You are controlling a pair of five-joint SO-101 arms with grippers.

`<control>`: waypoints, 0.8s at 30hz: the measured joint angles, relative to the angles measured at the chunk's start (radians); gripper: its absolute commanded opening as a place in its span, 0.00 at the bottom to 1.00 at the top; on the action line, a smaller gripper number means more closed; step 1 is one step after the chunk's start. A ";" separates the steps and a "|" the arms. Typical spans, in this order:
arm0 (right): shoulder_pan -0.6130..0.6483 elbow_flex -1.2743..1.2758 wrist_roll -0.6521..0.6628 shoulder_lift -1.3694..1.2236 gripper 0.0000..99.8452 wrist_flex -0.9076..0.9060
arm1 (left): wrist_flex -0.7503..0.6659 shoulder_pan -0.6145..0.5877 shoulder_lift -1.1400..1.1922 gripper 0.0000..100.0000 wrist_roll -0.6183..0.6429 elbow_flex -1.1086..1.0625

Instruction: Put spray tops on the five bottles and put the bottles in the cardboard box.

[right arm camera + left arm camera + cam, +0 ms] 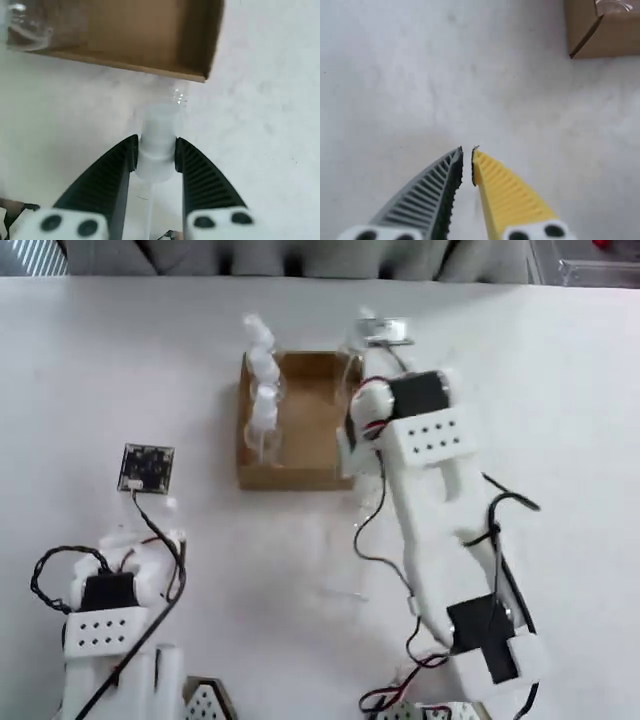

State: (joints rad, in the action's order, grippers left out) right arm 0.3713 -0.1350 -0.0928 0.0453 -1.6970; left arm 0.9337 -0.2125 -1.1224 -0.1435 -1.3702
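Observation:
The cardboard box (300, 420) stands mid-table with several clear bottles (263, 400) wearing white spray tops along its left side. My right gripper (156, 150) is shut on a white spray top (159, 135) sitting on a clear bottle just outside the box's front wall, near its front right corner. In the high view that gripper (358, 375) hangs beside the box's right edge. Several bottles show inside the box. My left gripper (467, 152) hovers over bare table at the front left, fingers together with nothing between them.
A corner of the box (600, 30) lies well ahead of the left gripper. White table (520, 360) surrounds the box. Cables run along both arms.

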 measured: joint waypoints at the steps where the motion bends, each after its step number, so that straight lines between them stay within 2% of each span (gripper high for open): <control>1: 0.029 0.006 0.006 0.003 0.02 0.000 | 0.000 0.000 0.000 0.04 0.000 0.000; 9: 0.311 0.121 0.031 0.003 0.02 0.034 | -0.029 -0.034 0.000 0.04 0.000 0.000; 14: 0.422 0.178 0.031 0.003 0.03 0.112 | -0.035 -0.078 0.000 0.04 0.000 0.002; 20: 0.502 0.230 0.034 0.003 0.22 0.141 | -0.035 -0.081 0.000 0.04 0.000 0.002; 24: 0.531 0.232 0.034 0.003 0.23 0.140 | -0.035 -0.081 0.000 0.04 0.000 0.002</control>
State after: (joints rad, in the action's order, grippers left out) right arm 0.9022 0.0967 -0.0591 0.0483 -1.5574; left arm 0.8984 -0.2938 -1.1224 -0.1435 -1.3686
